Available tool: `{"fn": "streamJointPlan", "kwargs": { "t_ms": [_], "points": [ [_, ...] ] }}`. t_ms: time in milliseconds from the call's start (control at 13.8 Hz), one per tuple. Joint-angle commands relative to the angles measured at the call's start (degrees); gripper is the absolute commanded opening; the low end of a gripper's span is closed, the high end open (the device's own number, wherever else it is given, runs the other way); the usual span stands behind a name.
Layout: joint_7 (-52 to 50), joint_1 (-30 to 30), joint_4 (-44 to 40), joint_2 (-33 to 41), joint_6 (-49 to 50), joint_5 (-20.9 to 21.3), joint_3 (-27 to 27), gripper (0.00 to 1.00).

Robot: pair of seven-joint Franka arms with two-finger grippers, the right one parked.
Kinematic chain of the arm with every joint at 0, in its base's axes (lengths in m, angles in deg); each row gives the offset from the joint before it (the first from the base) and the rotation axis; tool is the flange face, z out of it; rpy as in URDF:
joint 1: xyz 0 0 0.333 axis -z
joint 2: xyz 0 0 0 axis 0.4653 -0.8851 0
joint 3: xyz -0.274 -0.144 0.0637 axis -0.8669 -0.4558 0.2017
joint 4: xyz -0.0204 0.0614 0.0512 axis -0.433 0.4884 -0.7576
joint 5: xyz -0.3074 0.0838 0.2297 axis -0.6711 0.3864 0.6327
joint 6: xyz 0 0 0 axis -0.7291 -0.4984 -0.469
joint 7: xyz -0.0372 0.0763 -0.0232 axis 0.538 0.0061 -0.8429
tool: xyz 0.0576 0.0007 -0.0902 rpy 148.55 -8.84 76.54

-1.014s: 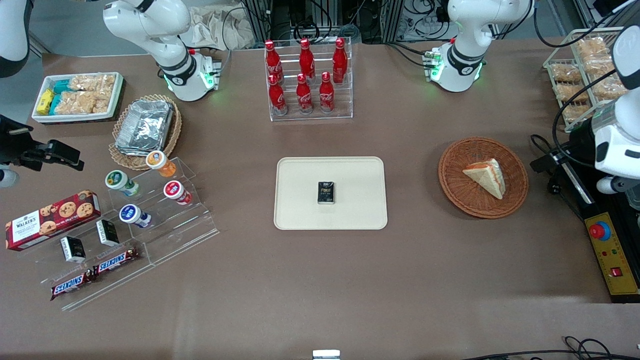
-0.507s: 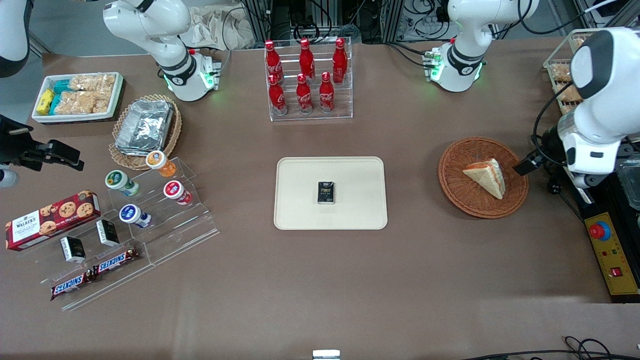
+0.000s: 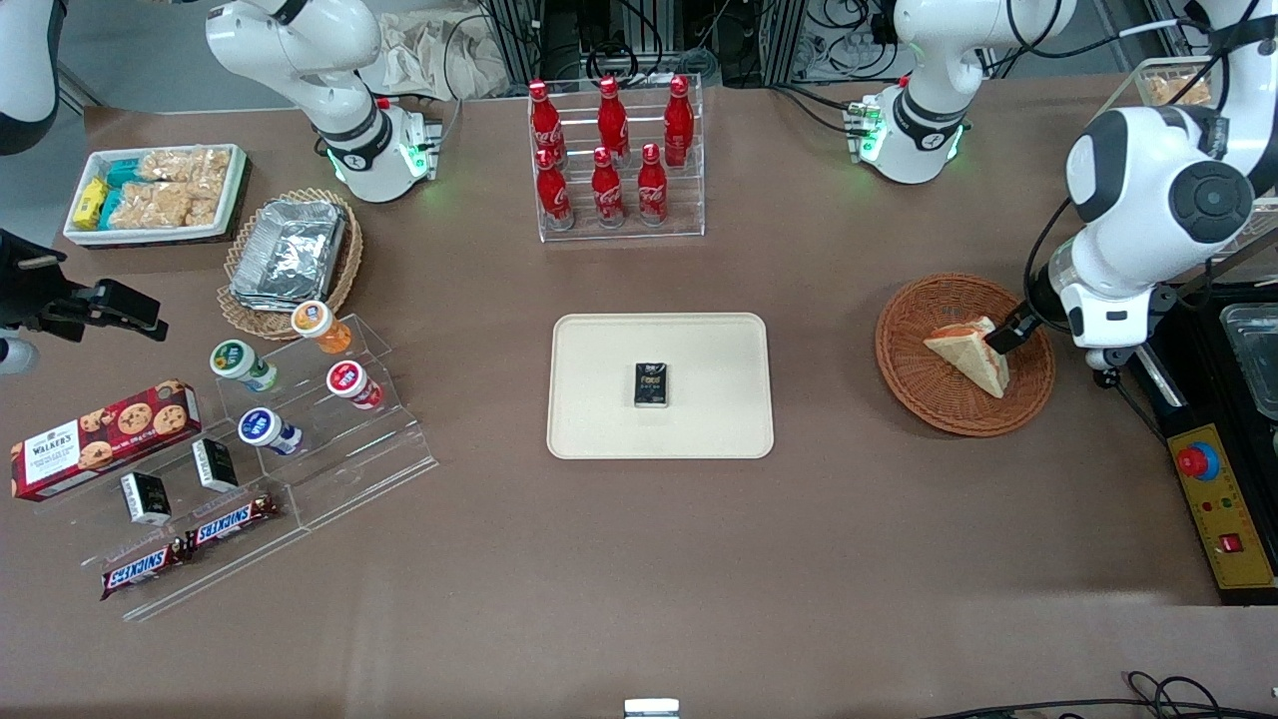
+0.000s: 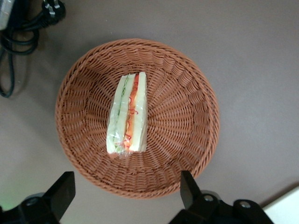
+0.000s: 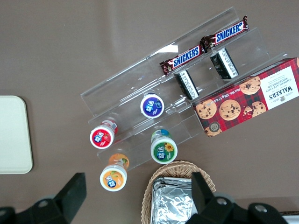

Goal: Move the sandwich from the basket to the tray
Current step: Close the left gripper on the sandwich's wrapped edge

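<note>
The sandwich [image 3: 966, 355] is a pale bread wedge with orange-red and green filling, lying in the reddish-brown wicker basket [image 3: 924, 394] toward the working arm's end of the table. In the left wrist view the wrapped sandwich [image 4: 127, 115] lies near the middle of the basket [image 4: 187, 126]. My left gripper [image 3: 1006, 335] hangs open and empty above the basket's edge, close to the sandwich's filling side; its fingers [image 4: 63, 191] stand wide apart over the basket's rim. The cream-beige tray [image 3: 599, 419] lies at the table's middle.
A small black packet [image 3: 651, 384] lies on the tray. A clear rack of red cola bottles [image 3: 611, 160] stands farther from the camera than the tray. A yellow control box [image 3: 1223, 519] and black cables [image 3: 1103, 340] sit beside the basket. Snack stands [image 3: 250, 439] fill the parked arm's end.
My left arm has swung in from the table's end toward the basket, and the gripper now hangs over the basket's edge beside the sandwich. The sandwich has not moved.
</note>
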State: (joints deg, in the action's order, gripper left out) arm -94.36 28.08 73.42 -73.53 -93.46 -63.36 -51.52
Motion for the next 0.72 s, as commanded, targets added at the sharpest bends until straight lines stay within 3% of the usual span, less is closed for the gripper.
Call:
{"fn": "streamJointPlan", "kwargs": {
  "t_ms": [0, 217, 652],
  "points": [
    [-1.69, -0.09, 7.39, 1.23, -8.57, 0.78, 1.12, 1.00],
    [-1.69, -0.09, 12.67, -0.96, -17.89, 0.78, 2.09, 1.00],
    [-1.51, -0.09, 14.70, -4.74, -22.84, 0.78, 2.88, 1.00]
  ]
}}
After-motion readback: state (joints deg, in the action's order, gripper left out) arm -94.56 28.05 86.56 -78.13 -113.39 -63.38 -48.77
